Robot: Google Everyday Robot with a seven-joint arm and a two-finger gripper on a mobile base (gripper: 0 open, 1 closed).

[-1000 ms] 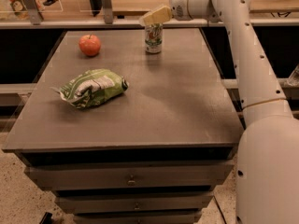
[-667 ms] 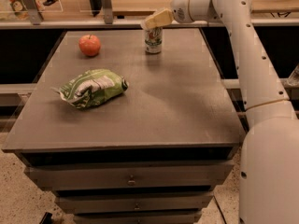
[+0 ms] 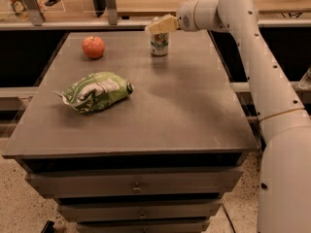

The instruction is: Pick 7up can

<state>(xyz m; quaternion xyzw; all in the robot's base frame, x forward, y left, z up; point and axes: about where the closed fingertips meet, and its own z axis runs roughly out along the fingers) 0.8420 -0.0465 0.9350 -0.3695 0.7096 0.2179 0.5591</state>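
Gripper (image 3: 162, 24) hangs over the 7up can (image 3: 159, 43), far on the table (image 3: 184, 120), apparently lined up for grasping, though whether it has closed cannot be told.

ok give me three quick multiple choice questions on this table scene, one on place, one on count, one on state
1. Where is the gripper?
A. low by the drawers
B. at the top of the 7up can
C. over the near left corner

2. How many things are on the table?
A. two
B. three
C. five

3. How is the 7up can?
A. upright
B. on its side
C. crushed flat

1 B, it hangs right over the can; 2 B, can, apple, chip bag; 3 A, it stands on its base.
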